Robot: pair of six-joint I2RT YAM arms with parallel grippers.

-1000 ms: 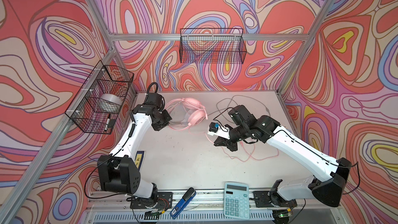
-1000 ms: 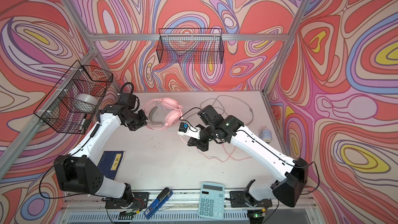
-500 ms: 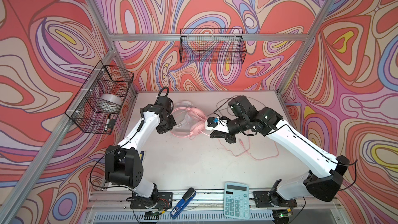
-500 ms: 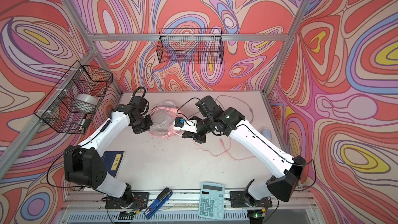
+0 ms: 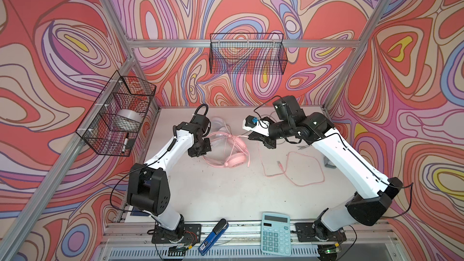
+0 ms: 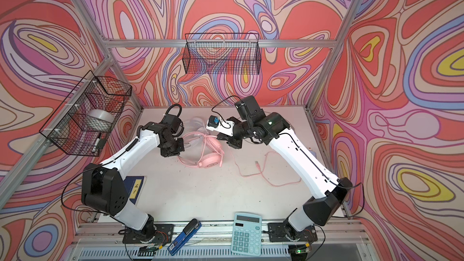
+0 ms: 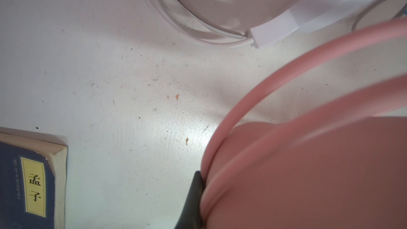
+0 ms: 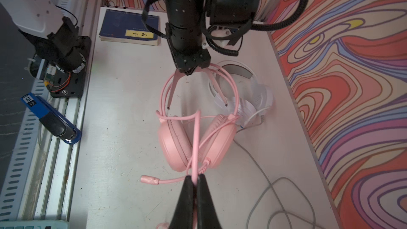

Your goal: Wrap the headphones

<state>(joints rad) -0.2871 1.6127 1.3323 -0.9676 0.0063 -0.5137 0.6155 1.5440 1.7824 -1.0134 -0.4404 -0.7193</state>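
The pink headphones (image 5: 236, 163) (image 6: 211, 163) (image 8: 174, 142) sit mid-table with the earcups together. My left gripper (image 5: 200, 150) (image 6: 173, 150) (image 8: 187, 71) is shut on their pink headband (image 7: 308, 172); only one black finger (image 7: 193, 194) shows in the left wrist view. My right gripper (image 5: 252, 136) (image 6: 221, 136) (image 8: 194, 176) is shut on the pink cord (image 8: 196, 142), which runs up between the earcups. The rest of the cord (image 5: 301, 169) (image 6: 273, 169) loops loose on the table to the right. The white headphones (image 5: 218, 124) (image 8: 259, 93) (image 7: 308, 18) lie just behind the pink ones.
A grey cord (image 8: 264, 186) trails over the table behind my right arm. A blue book (image 6: 134, 189) (image 7: 33, 183) lies front left. A calculator (image 5: 275, 234) and a blue stapler (image 5: 213, 234) rest on the front rail. Wire baskets hang on the left wall (image 5: 118, 116) and back wall (image 5: 247, 53).
The left gripper has carried the pink headset right and toward the front. The right gripper has moved toward the back with the cord, drawing it up over the earcups.
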